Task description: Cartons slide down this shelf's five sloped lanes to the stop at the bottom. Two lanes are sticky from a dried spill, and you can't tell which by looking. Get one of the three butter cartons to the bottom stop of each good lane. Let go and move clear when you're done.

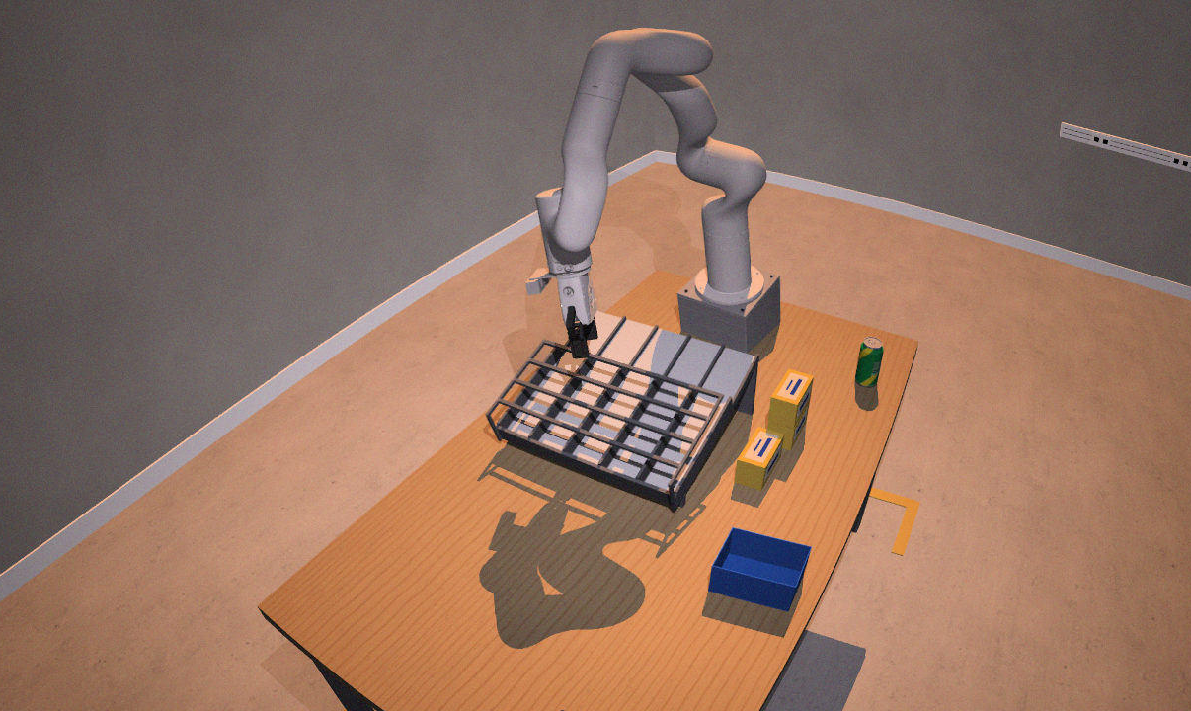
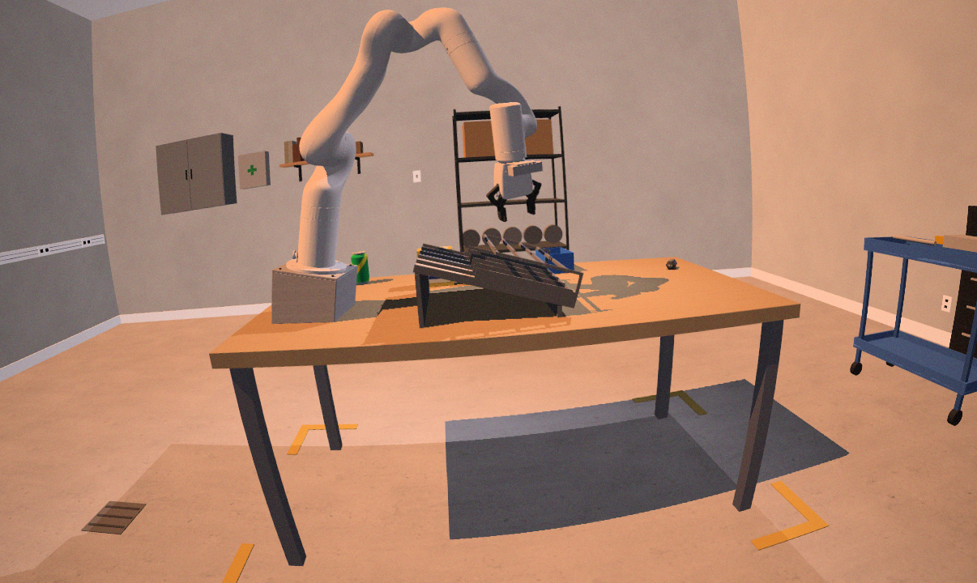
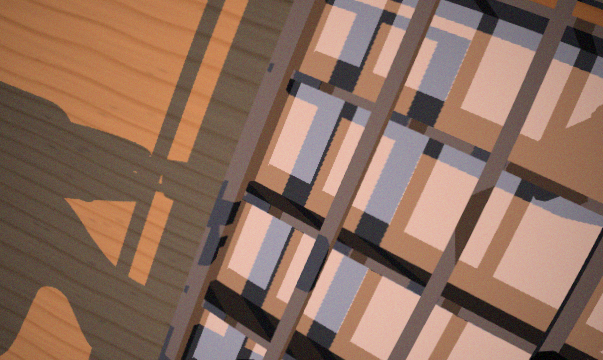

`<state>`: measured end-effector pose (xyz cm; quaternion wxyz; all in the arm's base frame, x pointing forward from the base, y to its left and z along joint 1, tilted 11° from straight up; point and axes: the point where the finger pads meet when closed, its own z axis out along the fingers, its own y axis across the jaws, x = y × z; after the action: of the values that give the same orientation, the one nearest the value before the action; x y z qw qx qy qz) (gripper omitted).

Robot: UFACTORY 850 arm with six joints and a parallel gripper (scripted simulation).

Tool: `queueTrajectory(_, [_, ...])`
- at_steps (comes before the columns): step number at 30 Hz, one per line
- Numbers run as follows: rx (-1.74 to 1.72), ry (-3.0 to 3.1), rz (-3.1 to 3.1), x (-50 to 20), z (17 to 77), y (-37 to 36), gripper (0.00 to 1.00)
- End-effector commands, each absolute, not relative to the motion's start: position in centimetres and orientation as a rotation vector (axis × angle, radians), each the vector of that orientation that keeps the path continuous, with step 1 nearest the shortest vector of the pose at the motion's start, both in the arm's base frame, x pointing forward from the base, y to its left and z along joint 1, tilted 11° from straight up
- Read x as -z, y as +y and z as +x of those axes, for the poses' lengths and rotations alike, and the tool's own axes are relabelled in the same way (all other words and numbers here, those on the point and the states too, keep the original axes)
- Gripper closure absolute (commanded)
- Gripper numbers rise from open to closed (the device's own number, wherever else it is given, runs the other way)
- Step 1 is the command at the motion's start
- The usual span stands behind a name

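The sloped shelf (image 1: 599,472) (image 2: 521,287) (image 3: 255,120) has five lanes under a grid of dark bars. No carton shows in the lanes. Two yellow blocks stand on the table beside the shelf: a lower butter carton (image 1: 751,468) and, behind it, a taller yellow block (image 1: 787,418). Whether the taller one is two stacked cartons is hard to tell. My gripper (image 1: 585,343) (image 2: 516,214) is open and empty. It points down, well above the shelf, and in the top view it overlaps the shelf's upper left part.
A blue bin (image 1: 754,587) (image 2: 561,260) stands near the table's edge. A green can (image 1: 867,363) (image 2: 361,268) stands past the cartons, toward the robot's base (image 1: 714,320) (image 2: 305,297). A small dark object (image 2: 671,264) lies at the table's far end in the exterior view.
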<state>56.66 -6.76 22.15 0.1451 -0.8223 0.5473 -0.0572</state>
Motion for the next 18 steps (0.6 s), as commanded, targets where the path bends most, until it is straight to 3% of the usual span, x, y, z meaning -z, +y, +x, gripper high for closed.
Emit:
queueTrajectory(1, [0.168,1.576,-2.368,-22.2,56.7,-6.8,0.0])
queueTrajectory(17, [0.168,1.576,-2.368,-22.2,56.7,-6.8,0.0])
queueTrajectory(18, [0.168,1.576,-2.368,-28.6,55.5,-6.6,0.0])
